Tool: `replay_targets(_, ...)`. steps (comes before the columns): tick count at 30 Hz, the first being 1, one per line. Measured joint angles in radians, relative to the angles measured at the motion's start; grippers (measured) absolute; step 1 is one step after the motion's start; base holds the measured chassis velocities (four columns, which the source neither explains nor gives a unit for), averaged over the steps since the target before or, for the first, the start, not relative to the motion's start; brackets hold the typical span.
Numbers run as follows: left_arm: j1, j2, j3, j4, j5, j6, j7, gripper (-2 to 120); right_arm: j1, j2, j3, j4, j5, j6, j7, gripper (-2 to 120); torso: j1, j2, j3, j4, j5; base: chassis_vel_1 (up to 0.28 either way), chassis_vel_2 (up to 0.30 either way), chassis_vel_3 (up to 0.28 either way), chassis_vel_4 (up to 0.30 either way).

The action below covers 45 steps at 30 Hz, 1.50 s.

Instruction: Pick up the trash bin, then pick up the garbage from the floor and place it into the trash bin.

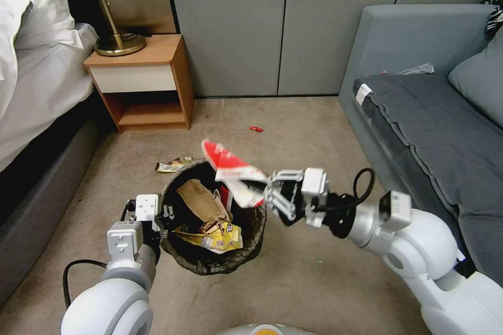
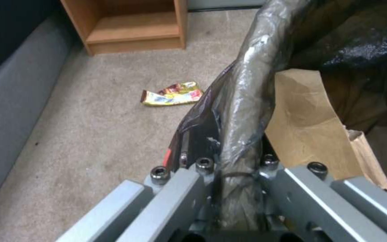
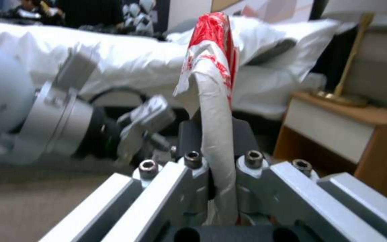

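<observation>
A: Where is the trash bin [image 1: 212, 259]?

B: Lower centre of the head view, on the beige carpet [image 1: 293, 125]. The left gripper [image 1: 163, 215] is at its rim on the left side, fingers closed tight on the bag-covered edge. In the left wrist view that rim [image 2: 247, 87] runs up from between the closed fingers.

A: What's inside it?

B: A crumpled brown paper bag [image 1: 201, 200] and a yellow snack wrapper [image 1: 217, 238] lying below it.

A: And the right arm?

B: It reaches in from the lower right. The right gripper [image 1: 268, 194] is in the middle of the frame, at the bin's upper right edge, fingers shut on a crushed red-and-white packet [image 1: 230, 167] that sticks out toward the upper left, above the bin's opening. In the right wrist view the packet [image 3: 213, 77] stands up from between the pinched fingers.

A: Anything on the floor?

B: A shiny wrapper [image 1: 172, 165] lies just beyond the bin's far left rim, and a small red scrap [image 1: 255, 129] sits farther up, centre frame. A wooden nightstand [image 1: 144, 84] is at upper left, a grey sofa [image 1: 435, 115] on the right.
</observation>
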Motion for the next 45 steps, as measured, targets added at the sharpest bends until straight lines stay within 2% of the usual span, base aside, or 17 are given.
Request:
replay_targets(7, -0.001, -0.006, 0.0, 0.004, 0.003, 0.0, 0.001, 0, 0.082, 0.003, -0.145, -0.109, -0.028, 0.009, 0.039, 0, 0.0, 0.0, 0.0, 0.0003, -0.0001, 0.0, 0.0, 0.0, 0.0)
replay_targets(15, 0.0, -0.008, -0.002, 0.005, 0.006, 0.0, 0.002, 0, 0.203, 0.028, -0.247, -0.2, -0.01, 0.004, 0.074, 0, 0.0, 0.0, 0.0, 0.0002, -0.0001, 0.0, 0.0, 0.0, 0.0)
replay_targets(24, -0.002, -0.009, -0.002, 0.01, 0.01, 0.0, 0.008, 0, 0.225, 0.04, -0.275, -0.229, 0.012, -0.001, 0.089, 3, 0.0, 0.0, 0.0, 0.0, -0.0001, 0.0, 0.0, 0.0, 0.0)
replay_targets(27, -0.002, -0.009, -0.002, 0.011, 0.012, 0.0, 0.01, 0, 0.219, 0.041, -0.267, -0.229, 0.017, -0.001, 0.09, 9, 0.0, 0.0, 0.0, 0.0, -0.0001, 0.0, 0.0, 0.0, 0.0)
replay_targets(30, -0.003, -0.008, -0.005, 0.012, 0.019, 0.0, 0.021, 0, 0.203, 0.042, -0.249, -0.235, 0.017, 0.001, 0.109, 28, 0.0, 0.0, 0.0, 0.0, 0.0, 0.0, 0.0, 0.0, 0.0)
replay_targets(32, -0.004, -0.009, -0.005, 0.012, 0.02, 0.0, 0.023, 0, 0.199, 0.043, -0.246, -0.236, 0.016, 0.004, 0.114, 31, 0.0, 0.0, 0.0, 0.0, -0.0001, 0.0, 0.0, 0.0, 0.0)
replay_targets(34, -0.004, -0.01, -0.005, 0.012, 0.022, 0.0, 0.024, 0, 0.191, 0.046, -0.238, -0.241, 0.011, 0.007, 0.12, 43, 0.0, 0.0, 0.0, 0.0, 0.0, 0.0, 0.0, 0.0, 0.0)
replay_targets(35, -0.004, -0.01, -0.005, 0.012, 0.022, 0.0, 0.024, 0, 0.191, 0.046, -0.238, -0.241, 0.011, 0.007, 0.12, 43, 0.0, 0.0, 0.0, 0.0, 0.0, 0.0, 0.0, 0.0, 0.0)
replay_targets(42, -0.005, -0.011, -0.005, 0.014, 0.022, 0.0, 0.024, 0, 0.18, 0.051, -0.23, -0.252, -0.003, 0.016, 0.124, 69, 0.0, 0.0, 0.0, 0.0001, 0.0, 0.0, 0.0, 0.0, 0.0)
replay_targets(44, -0.005, -0.011, -0.005, 0.014, 0.022, 0.0, 0.024, 0, 0.179, 0.051, -0.229, -0.252, -0.006, 0.017, 0.124, 72, 0.0, 0.0, 0.0, 0.0, 0.0, 0.0, 0.0, 0.0, 0.0)
replay_targets(45, -0.005, -0.011, -0.005, 0.014, 0.022, 0.0, 0.024, 0, 0.177, 0.051, -0.229, -0.253, -0.008, 0.018, 0.124, 80, 0.0, 0.0, 0.0, 0.0001, 0.0, 0.0, 0.0, 0.0, 0.0)
